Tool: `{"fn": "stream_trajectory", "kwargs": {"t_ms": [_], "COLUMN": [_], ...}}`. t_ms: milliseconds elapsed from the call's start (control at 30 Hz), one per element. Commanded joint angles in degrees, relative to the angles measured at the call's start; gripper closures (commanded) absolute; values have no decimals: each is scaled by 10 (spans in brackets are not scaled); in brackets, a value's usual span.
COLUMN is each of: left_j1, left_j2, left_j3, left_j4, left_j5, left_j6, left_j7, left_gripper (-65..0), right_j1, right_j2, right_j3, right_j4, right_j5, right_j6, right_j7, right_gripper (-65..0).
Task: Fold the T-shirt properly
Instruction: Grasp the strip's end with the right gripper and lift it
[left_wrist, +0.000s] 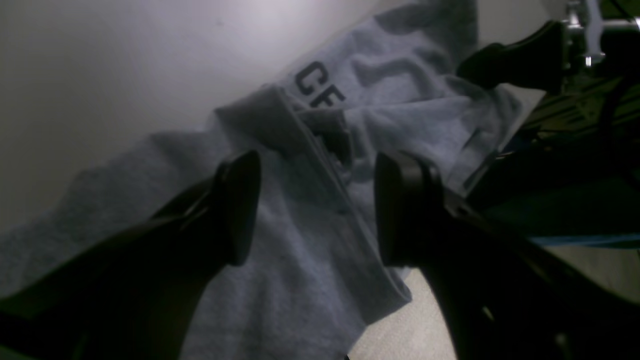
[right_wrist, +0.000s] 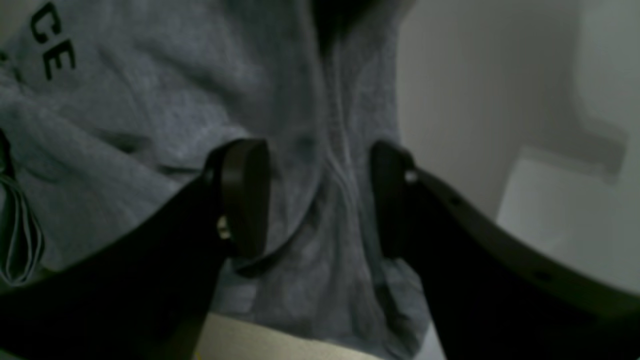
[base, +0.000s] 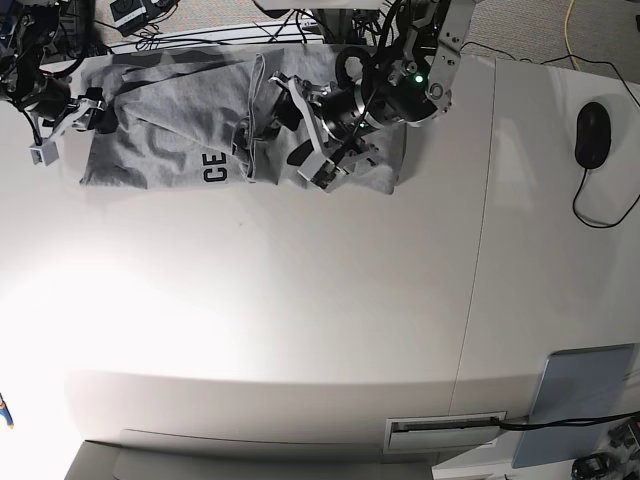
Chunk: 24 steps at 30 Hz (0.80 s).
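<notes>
T-shirt (base: 170, 120) lettering mostly folded under, only "CE" visible.

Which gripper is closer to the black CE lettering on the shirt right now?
Left. The left gripper hovers just beside the CE lettering, over the T-shirt middle fold. The right gripper sits at the shirt's left edge.

Left gripper (left_wrist: 317, 207) jaws part open, nothing between the pads, pointing down at a slant. Left arm (base: 400, 80) reaches in from the far edge, wrist bent toward centre. Right gripper (right_wrist: 320, 197) also part open, empty. Right arm (base: 40, 95) sits at the far corner, gripper raised.
</notes>
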Motion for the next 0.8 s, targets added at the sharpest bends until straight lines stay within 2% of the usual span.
{"fn": "stream_trajectory", "kwargs": {"t_ms": [0, 300, 400, 600, 767], "left_j1": [-3, -3, -1, -1, -1], "left_j2": [3, 3, 3, 3, 3], "left_j3": [2, 2, 2, 2, 2], "left_j4": [12, 12, 12, 12, 12], "left_j5": [-8, -8, -5, 3, 3], "left_j6": [-3, -3, -3, -3, -3], "left_j7": [-11, -10, -10, -10, -10], "left_gripper": [-369, -369, -369, -369, -369], "right_j1": [1, 1, 1, 1, 1], "right_j2": [12, 12, 19, 37, 39], "right_j3": [-4, -33, -20, 51, 36], "right_j4": [4, 4, 4, 4, 4], "right_j5": [9, 24, 24, 17, 3], "right_j6": [-2, -3, -3, -2, -2], "right_j7": [2, -4, -9, -8, -23], "right_gripper": [-321, -320, -320, -320, -320]}}
